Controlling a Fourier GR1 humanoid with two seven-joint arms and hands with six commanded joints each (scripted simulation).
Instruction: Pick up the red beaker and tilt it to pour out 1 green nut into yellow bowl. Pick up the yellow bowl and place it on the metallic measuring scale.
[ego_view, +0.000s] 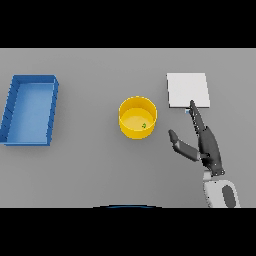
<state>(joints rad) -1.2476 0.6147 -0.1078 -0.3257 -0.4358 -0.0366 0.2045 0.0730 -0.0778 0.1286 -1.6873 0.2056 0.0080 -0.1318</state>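
- The yellow bowl (137, 117) is seen standing upright near the middle of the desk (90, 170), with a small green nut (144, 125) lying on its floor toward the right side.
- The scale (187, 90), a pale square plate, is found toward the far right of the desk, just beside the bowl and a little farther back.
- No red beaker is visible anywhere; pouring is judged done, since the nut is already in the bowl.
- The right hand (206, 145) is held released between bowl and scale, fingers straight and pointing toward the scale's near edge, thumb spread toward the bowl; nothing is grasped.
- The left hand is not shown.
- A blue tray (30, 107) is set at the left edge of the desk, well apart from the rest.
- The step in hand is judged to be the reach for the bowl. The hand should be brought leftward with the thumb kept wide, the bowl's right wall taken between thumb and fingers, and the bowl kept level when lifted so the nut is not spilled.
- The bowl should be set centred on the scale, not on its edge.
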